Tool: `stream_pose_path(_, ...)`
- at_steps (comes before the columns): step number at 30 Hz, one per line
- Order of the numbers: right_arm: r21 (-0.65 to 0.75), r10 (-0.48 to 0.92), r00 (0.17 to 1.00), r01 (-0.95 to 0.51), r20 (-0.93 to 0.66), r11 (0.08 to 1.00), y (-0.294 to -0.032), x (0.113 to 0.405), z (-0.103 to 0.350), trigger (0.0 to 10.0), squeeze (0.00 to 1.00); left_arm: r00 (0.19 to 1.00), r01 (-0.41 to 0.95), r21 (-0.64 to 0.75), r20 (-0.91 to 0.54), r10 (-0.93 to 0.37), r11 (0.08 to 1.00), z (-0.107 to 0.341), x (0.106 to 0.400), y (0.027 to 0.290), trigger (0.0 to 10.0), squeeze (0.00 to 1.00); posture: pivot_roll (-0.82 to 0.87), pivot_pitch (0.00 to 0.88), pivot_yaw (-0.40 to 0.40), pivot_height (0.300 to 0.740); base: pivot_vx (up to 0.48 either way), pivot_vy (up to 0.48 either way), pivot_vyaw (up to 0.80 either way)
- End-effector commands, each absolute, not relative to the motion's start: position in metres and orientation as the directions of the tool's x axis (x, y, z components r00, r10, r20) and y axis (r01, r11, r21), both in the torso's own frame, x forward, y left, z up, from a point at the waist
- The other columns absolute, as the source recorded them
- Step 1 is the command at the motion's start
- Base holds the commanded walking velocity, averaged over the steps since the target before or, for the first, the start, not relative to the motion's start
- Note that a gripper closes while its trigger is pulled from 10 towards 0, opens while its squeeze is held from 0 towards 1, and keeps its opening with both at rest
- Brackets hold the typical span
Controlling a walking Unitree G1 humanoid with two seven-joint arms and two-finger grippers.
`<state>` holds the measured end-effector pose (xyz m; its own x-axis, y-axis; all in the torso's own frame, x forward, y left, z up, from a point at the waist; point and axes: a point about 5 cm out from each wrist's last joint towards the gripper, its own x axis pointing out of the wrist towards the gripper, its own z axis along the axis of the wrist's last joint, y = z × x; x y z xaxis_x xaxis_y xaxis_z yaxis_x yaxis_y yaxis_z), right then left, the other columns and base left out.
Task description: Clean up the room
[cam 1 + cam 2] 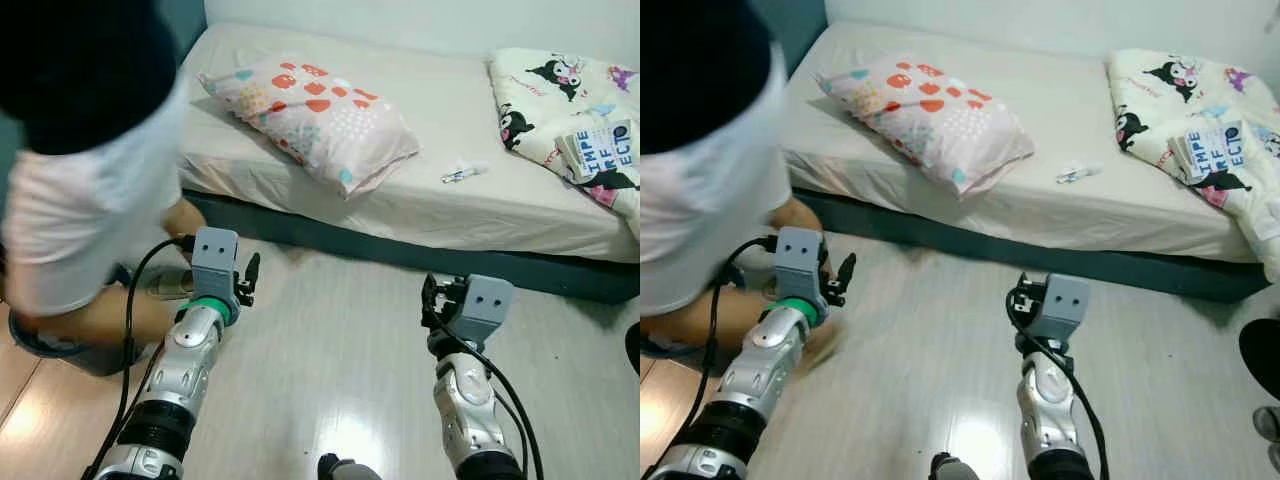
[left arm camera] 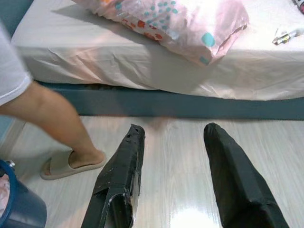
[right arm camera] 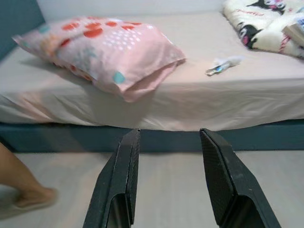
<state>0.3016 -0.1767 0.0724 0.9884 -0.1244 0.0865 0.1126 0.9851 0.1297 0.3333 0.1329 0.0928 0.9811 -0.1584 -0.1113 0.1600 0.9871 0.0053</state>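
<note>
Across the far side of the floor the bed is taking up most of the room, its pale sheet lying over a dark base. Lying crooked near its left end, the pink patterned pillow is overhanging the mattress edge a little; it is looking soft, light and bulky, so pinching a corner or a fold of the cover should be holding it better than squeezing the plump middle. Bunched at the right end, the cartoon-print blanket is looking limp and floppy, likely to be dragging if lifted by one edge. Between the two, a small wrapper-like scrap is resting on the sheet near the front edge; it is probably weightless and thin, wanting a careful pinch against the soft mattress.

Close on the left, a person in a black top and white shorts is bending down beside the robot, a foot in a slipper planted on the floor.

Both arms are hovering low above the floor short of the bed. Left gripper is showing its fingers spread wide with nothing between them, and right gripper is likewise standing wide apart and empty.
</note>
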Motion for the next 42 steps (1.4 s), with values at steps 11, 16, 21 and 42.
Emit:
stream_pose_path(11, 0.154, -0.081, 0.995, 0.070, 0.066, 0.986, -0.170, 0.307, 0.071, 10.0, 0.00, 0.987, 0.153, 0.050, -0.057, -0.150, 0.987, 0.101, 0.333, 0.137, 10.0, 0.00, -0.08, 0.029, 0.003, 0.740, 0.000, 0.000, 0.00)
stream_pose_path(16, 0.100, -0.046, 0.996, 0.038, 0.075, 0.994, -0.165, 0.306, 0.071, 10.0, 0.00, 0.990, 0.132, 0.075, -0.053, -0.128, 0.988, 0.100, 0.332, 0.136, 10.0, 0.00, -0.10, 0.038, 0.009, 0.740, 0.000, 0.000, 0.00)
stream_pose_path(21, 0.122, -0.058, 0.995, 0.048, 0.078, 0.991, -0.168, 0.304, 0.072, 10.0, 0.00, 0.993, 0.116, 0.112, -0.045, -0.112, 0.987, 0.098, 0.333, 0.132, 10.0, 0.00, -0.13, 0.044, 0.019, 0.740, 0.000, 0.000, 0.00)
stream_pose_path(42, 0.084, -0.076, 0.995, 0.071, 0.057, 0.994, -0.174, 0.304, 0.069, 10.0, 0.00, 0.997, 0.075, 0.169, -0.019, -0.073, 0.983, 0.102, 0.338, 0.129, 10.0, 0.00, -0.13, 0.045, 0.018, 0.740, 0.377, 0.000, 0.28)
